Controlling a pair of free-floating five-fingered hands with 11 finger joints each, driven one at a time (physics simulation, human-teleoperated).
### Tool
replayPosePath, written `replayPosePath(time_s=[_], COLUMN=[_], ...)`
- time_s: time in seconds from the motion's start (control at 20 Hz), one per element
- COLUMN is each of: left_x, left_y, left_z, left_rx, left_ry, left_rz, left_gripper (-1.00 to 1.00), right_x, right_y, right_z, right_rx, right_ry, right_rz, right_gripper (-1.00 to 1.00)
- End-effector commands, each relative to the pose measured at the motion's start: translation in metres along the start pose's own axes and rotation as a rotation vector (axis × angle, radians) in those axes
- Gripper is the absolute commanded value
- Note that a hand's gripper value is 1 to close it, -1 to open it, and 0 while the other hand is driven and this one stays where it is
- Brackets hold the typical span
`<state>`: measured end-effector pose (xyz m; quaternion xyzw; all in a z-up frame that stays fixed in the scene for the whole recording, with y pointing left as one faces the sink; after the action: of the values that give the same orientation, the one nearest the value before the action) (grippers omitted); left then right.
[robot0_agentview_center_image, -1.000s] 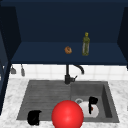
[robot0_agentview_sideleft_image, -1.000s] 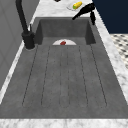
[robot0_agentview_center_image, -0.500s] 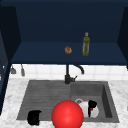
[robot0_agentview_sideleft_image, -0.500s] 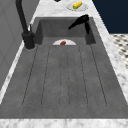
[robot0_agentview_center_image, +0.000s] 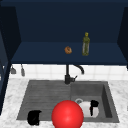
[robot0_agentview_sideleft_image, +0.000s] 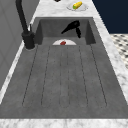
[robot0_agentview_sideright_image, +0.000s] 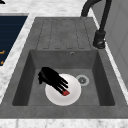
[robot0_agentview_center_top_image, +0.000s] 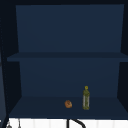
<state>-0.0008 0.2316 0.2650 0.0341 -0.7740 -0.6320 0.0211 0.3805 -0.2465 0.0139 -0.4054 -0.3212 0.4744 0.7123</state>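
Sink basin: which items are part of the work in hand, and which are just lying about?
In hand:
right hand, fingers straight, over the white plate in the basin
small red piece on the plate at its fingertips

Lying about:
left hand, at the sink's front left edge
red ball
faucet
green bottle and orange item on the shelf

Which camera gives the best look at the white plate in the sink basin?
The right side view: the plate lies nearly whole on the basin floor under the right hand. The front view hides part behind the red ball; the left side view shows a sliver.
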Motion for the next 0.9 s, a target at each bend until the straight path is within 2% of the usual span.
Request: replayPosePath(time_s=[0.0,0.45,0.7,0.85], left_x=[0.000,0.000,0.000,0.000], left_y=[0.000,0.000,0.000,0.000], left_z=[0.000,0.000,0.000,0.000], left_rx=[0.000,0.000,0.000,0.000], left_ry=[0.000,0.000,0.000,0.000], left_rz=[0.000,0.000,0.000,0.000], left_gripper=[0.00,0.00,0.00,0.00], right_x=[0.009,0.036,0.033,0.033], right_y=[0.006,0.040,0.056,0.060], right_z=[-0.035,-0.092,-0.106,-0.128], right_rx=[0.022,-0.007,-0.053,-0.018], right_ry=[0.010,0.089,0.063,0.046], right_rz=[-0.013,-0.014,-0.024,-0.014], right_gripper=[-1.00,-1.00,-1.00,-1.00])
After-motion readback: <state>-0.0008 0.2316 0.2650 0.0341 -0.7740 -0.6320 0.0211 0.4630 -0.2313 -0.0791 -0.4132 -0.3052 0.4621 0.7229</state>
